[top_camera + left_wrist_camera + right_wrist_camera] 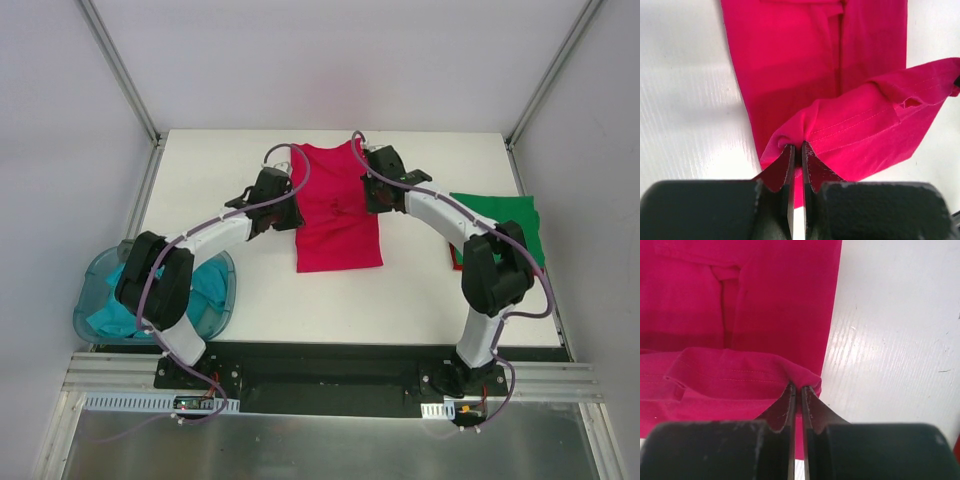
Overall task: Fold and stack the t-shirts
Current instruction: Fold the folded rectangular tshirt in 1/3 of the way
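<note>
Top external view: we found the crimson t-shirt (337, 215) lying lengthwise on the white table (420, 300), just past centre toward 12 o'clock. Its near end was lifted and folded back toward the far end. The left gripper (293, 202) met the shirt's edge at 9 o'clock and the right gripper (368, 195) met the opposite edge at 3 o'clock, level with each other.

The green t-shirt (505, 215) lay folded at 3 o'clock, near the table's right edge and well apart from the crimson one. A strip of red cloth (456, 260) showed at its corner toward 7 o'clock, partly behind the right arm. We could not tell how that cloth lay. The teal t-shirt (120, 305) sat bunched in the blue tub (228, 290) at 8 o'clock, behind the left arm.

In the left wrist view, the left gripper (797, 147) had its fingers pinched tight on a corner of the crimson t-shirt (805, 60). The raised fold ran off toward 2 o'clock, with two rows of hem stitching visible.

In the right wrist view, the right gripper (797, 387) was likewise clamped on a corner of the crimson t-shirt (765, 290), its stitched hem running toward 9 o'clock. Small boards at the arm bases carried markings too small for us to read.
</note>
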{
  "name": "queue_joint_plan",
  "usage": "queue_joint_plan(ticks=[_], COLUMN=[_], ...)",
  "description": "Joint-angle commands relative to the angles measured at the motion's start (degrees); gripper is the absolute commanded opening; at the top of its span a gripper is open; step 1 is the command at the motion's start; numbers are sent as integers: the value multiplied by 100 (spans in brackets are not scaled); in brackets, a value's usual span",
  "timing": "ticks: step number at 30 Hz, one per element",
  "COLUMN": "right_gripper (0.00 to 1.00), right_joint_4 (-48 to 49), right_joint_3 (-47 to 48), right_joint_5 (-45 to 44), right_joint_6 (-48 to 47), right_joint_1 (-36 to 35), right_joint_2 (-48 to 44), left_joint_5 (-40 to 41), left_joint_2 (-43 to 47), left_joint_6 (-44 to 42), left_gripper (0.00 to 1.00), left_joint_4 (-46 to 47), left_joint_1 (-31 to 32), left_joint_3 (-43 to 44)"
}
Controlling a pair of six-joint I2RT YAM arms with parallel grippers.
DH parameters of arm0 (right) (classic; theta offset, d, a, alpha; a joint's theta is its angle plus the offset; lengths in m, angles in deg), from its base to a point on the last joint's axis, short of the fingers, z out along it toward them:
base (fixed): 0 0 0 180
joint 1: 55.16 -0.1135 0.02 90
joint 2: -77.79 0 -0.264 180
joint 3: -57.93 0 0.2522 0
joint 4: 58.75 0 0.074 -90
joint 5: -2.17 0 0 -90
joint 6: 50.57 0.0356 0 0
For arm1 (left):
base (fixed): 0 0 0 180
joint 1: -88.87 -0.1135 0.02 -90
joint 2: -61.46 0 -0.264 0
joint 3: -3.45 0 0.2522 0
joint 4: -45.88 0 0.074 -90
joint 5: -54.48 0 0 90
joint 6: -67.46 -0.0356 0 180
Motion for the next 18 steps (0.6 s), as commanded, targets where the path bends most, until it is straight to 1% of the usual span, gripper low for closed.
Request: queue_joint_plan(ticks=[1, 7, 15, 18], right_gripper=[1, 1, 1, 2], right_joint_4=[258, 302, 408, 425], right_joint_3=[427, 717, 867, 928], right_joint_5=[-275, -188, -188, -152], right_joint_6=[-156, -200, -165, -139], right_joint_1=[56, 108, 179, 196], right_joint_2=[218, 605, 992, 1106], left_joint_5=[-181, -287, -199, -112], left_joint_2=[-242, -576, -1059, -1226], left_joint_6=[-202, -202, -123, -114], left_gripper=[0, 0, 0, 0], left_joint_4=[103, 68, -143, -266], left_joint_1=[-146, -287, -393, -419], left_joint_3=[387, 616, 941, 1082])
